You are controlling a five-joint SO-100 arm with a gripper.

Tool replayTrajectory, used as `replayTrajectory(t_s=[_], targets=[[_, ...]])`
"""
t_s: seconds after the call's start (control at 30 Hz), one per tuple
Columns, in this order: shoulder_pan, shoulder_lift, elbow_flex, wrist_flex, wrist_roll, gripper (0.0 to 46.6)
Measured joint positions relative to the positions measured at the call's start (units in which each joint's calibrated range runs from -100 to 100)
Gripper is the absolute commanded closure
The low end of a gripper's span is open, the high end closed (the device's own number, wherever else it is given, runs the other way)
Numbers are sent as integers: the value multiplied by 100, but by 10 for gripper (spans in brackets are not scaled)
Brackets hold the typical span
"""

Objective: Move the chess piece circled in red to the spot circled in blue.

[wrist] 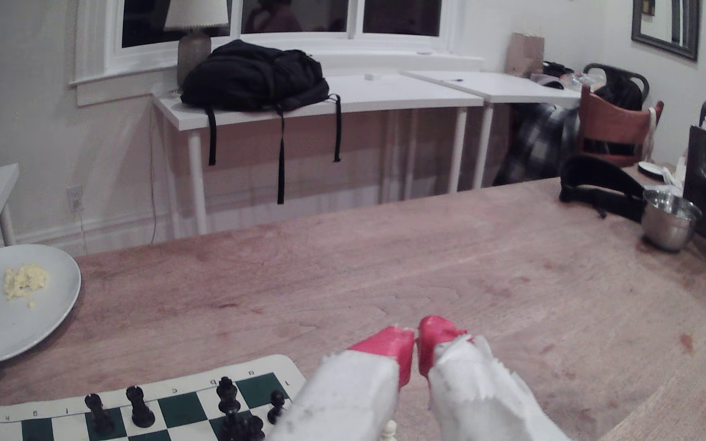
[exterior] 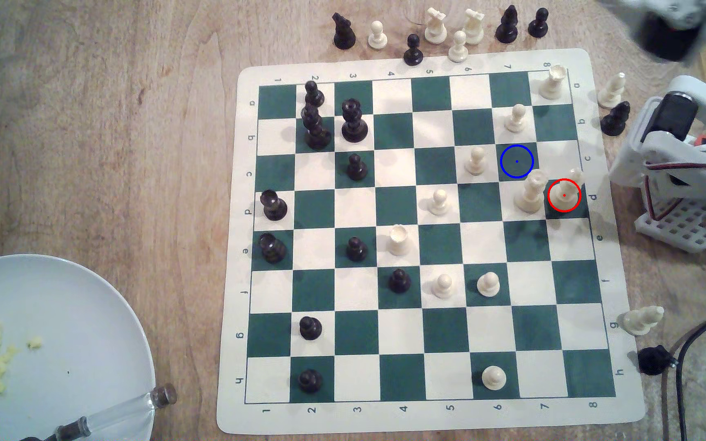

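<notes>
— Cream-white tall chess piece with knobbly top [exterior: 568,191] stands untouched in its red-ringed green square at the board's edge on the exterior view's right, beside a cream crowned piece [exterior: 530,191].

— And the white gripper with red tips [wrist: 416,339]?

— Tips together, empty, raised over bare wooden table [wrist: 385,263]. Likely the approach step: part the tips, descend, then carry to the blue-ringed green square [exterior: 517,161].

Warm, dim indoor light. Soft shadows beside pieces on the green-and-cream vinyl chessboard [exterior: 427,237]. Exterior view's upper right corner blurred. Wrist view bowed at edges, grainy.
</notes>
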Motion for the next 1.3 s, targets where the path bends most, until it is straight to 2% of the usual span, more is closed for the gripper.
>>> replayTrajectory(t_s=[0.07,0.2,0.43,0.5,0.53,0.57,0.8,0.87,1.07,1.3], targets=[[-22,0,-244,335,5,410],[-288,134,-578,1195,5,413],[-1298,989,-859,3195,-103,408],[-1475,1165,-859,3530,-190,388],[-1615,1232,-850,3657,-200,346],[-1770,1341,-850,3681,-220,326],[-2316,1659,-280,3697,-317,311],[-2507,1843,163,3697,-317,280],[-2500,2388,398,3697,-376,269],[-2264,2832,868,3697,-298,278]])
